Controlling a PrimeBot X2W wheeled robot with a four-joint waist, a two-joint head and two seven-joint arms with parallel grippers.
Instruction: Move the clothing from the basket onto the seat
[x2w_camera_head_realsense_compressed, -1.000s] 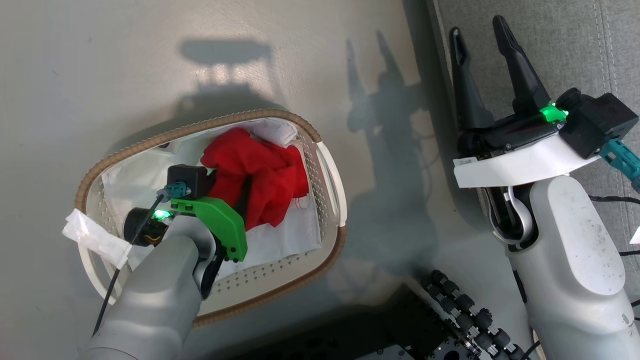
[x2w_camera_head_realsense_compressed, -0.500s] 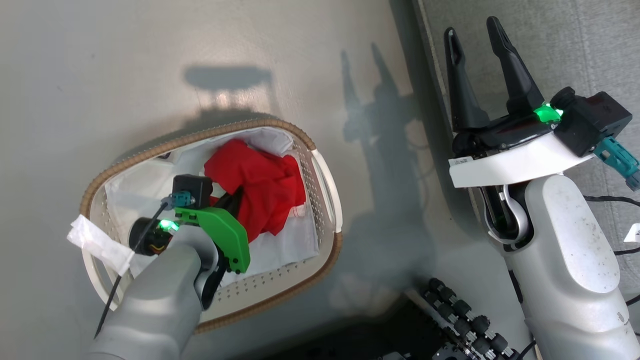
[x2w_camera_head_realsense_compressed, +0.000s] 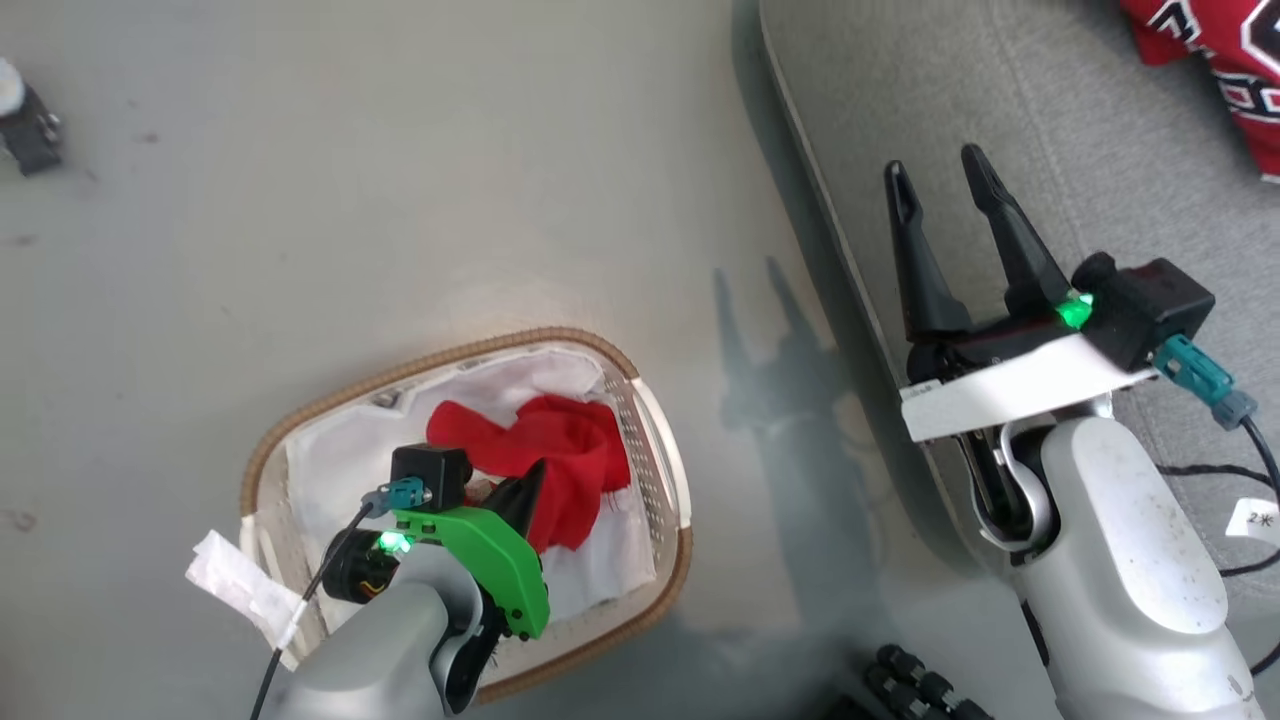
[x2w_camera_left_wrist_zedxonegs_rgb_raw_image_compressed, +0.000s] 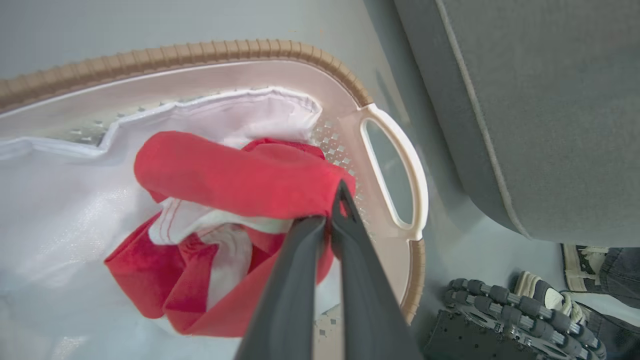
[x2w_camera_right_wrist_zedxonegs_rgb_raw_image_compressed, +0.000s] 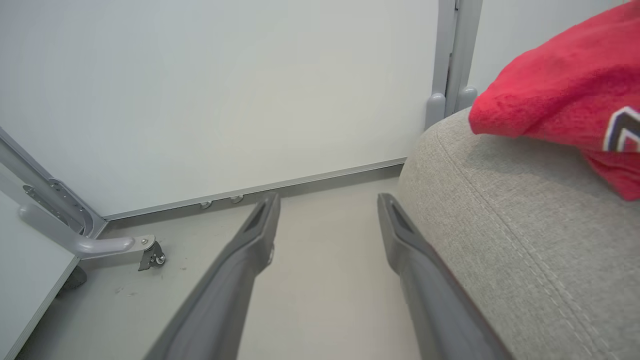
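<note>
the basket (x2w_camera_head_realsense_compressed: 480, 347) stands on the floor (x2w_camera_head_realsense_compressed: 400, 150), and every place here is told from it. a white sheet (x2w_camera_head_realsense_compressed: 330, 470) lines the inside. on the sheet lies a crumpled red jersey (x2w_camera_head_realsense_compressed: 570, 450), bunched toward the basket's handle (x2w_camera_left_wrist_zedxonegs_rgb_raw_image_compressed: 420, 190) on the side nearest the seat.

the left gripper (x2w_camera_left_wrist_zedxonegs_rgb_raw_image_compressed: 330, 216) reaches down into the basket. its two fingers are pressed together on a fold of the jersey, pinching the upper roll of red cloth. the rest of the garment sags below the pinch toward the sheet, with white trim showing. the whole jersey is within the basket's rim.

the seat (x2w_camera_head_realsense_compressed: 1000, 100) stands to the right of the basket, with a strip of floor between them. the right gripper (x2w_camera_head_realsense_compressed: 932, 165) hangs well to the basket's right, over the seat's edge nearest the basket. its fingers are spread wide with nothing between them.

a second jersey (x2w_camera_head_realsense_compressed: 1220, 60), red with white and navy lettering, lies on the seat. it is well apart from the basket, farther from it than the right gripper is.
</note>
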